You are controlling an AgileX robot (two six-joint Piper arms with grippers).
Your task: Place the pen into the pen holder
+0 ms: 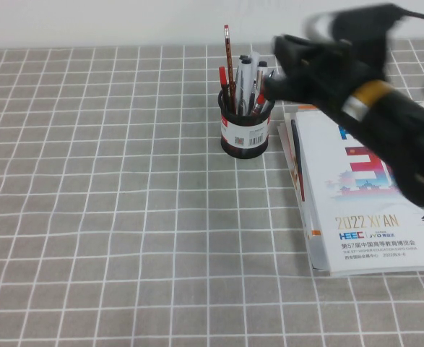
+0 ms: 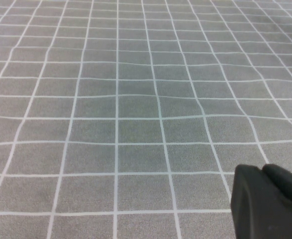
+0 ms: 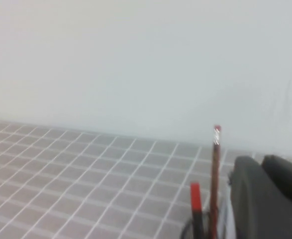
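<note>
The pen (image 1: 230, 63), a thin red stick with a pale end, stands upright in the black mesh pen holder (image 1: 244, 134) at the table's far middle, rising above the other pens. It also shows in the right wrist view (image 3: 215, 174), free of any grip. My right gripper (image 1: 275, 78) hovers just right of the holder's top, blurred; its fingers (image 3: 261, 162) are together and hold nothing. My left gripper (image 2: 261, 169) is shut and empty, low over bare checked cloth, and is out of the high view.
The holder also carries several red-capped pens (image 3: 195, 196) and grey markers (image 1: 249, 72). A white magazine (image 1: 363, 210) lies right of the holder, under my right arm. Grey checked cloth (image 1: 110, 202) covers the table; a white wall stands behind.
</note>
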